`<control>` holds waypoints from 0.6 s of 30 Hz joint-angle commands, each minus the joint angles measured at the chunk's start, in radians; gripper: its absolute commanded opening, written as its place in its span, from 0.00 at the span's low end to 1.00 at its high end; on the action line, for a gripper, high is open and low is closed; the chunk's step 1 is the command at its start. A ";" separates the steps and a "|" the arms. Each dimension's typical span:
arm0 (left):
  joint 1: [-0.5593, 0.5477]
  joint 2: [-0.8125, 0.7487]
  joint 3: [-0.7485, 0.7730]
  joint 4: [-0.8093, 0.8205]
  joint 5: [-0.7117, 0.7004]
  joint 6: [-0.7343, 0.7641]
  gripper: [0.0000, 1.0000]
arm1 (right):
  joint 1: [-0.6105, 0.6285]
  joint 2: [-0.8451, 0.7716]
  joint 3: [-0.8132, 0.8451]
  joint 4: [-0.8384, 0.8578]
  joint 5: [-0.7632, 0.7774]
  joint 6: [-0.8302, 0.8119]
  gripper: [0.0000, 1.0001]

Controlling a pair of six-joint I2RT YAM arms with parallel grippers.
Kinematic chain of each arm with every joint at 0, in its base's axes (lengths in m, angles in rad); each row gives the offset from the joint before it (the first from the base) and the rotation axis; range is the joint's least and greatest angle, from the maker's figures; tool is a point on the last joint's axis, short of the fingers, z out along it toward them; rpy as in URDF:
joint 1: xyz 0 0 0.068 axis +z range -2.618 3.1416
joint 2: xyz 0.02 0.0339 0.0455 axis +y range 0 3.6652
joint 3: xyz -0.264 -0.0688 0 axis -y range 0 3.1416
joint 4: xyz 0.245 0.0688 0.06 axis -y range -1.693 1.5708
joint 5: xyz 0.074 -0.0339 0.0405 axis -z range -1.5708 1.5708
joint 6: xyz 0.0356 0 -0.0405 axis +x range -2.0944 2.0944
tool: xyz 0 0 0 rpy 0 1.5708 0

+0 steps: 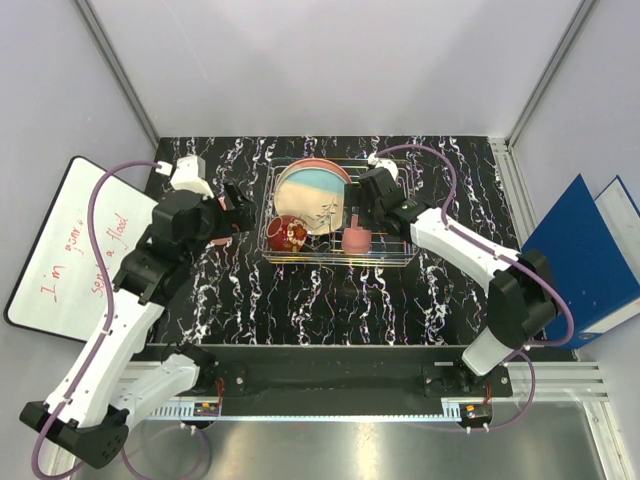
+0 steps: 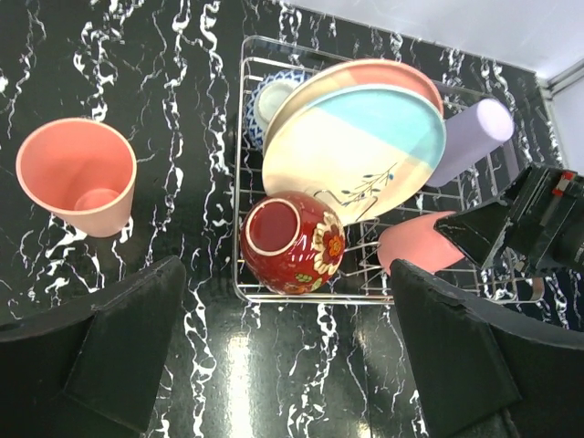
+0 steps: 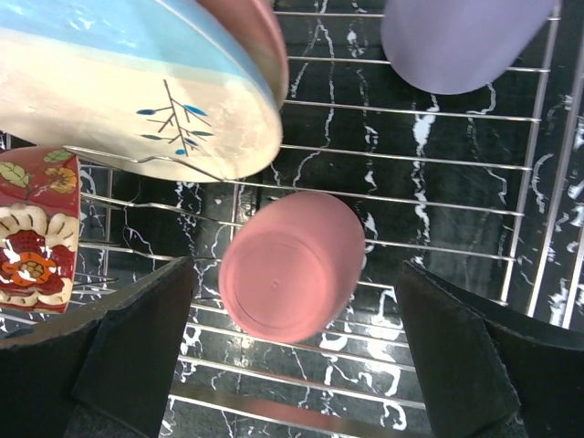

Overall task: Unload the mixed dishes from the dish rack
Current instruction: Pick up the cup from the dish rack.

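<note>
The silver wire dish rack (image 1: pixel 340 262) stands at the table's far middle. In it lean the cream/blue plate (image 2: pixel 356 151) and, behind it, the cream/pink plate (image 2: pixel 365 73). It also holds the red bowl (image 2: pixel 292 242), the blue-white bowl (image 2: pixel 269 100), the lavender cup (image 2: pixel 470 137) and an upturned pink cup (image 3: pixel 287 269). Another pink cup (image 2: pixel 78 178) stands upright on the table left of the rack. My left gripper (image 2: pixel 287 365) is open and empty over the table just outside the rack, near the red bowl. My right gripper (image 3: pixel 292 356) is open above the upturned pink cup, with its fingers either side and not touching it.
A whiteboard (image 1: pixel 70 250) with red writing lies beyond the table's left edge. Blue folders (image 1: pixel 590 250) lean at the right. Grey walls close in the back and sides. The rack's upright tines (image 3: pixel 438 164) surround the dishes.
</note>
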 commanded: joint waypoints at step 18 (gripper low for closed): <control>-0.015 0.001 -0.061 0.069 0.019 -0.027 0.99 | 0.012 -0.052 -0.021 0.063 0.008 0.039 0.37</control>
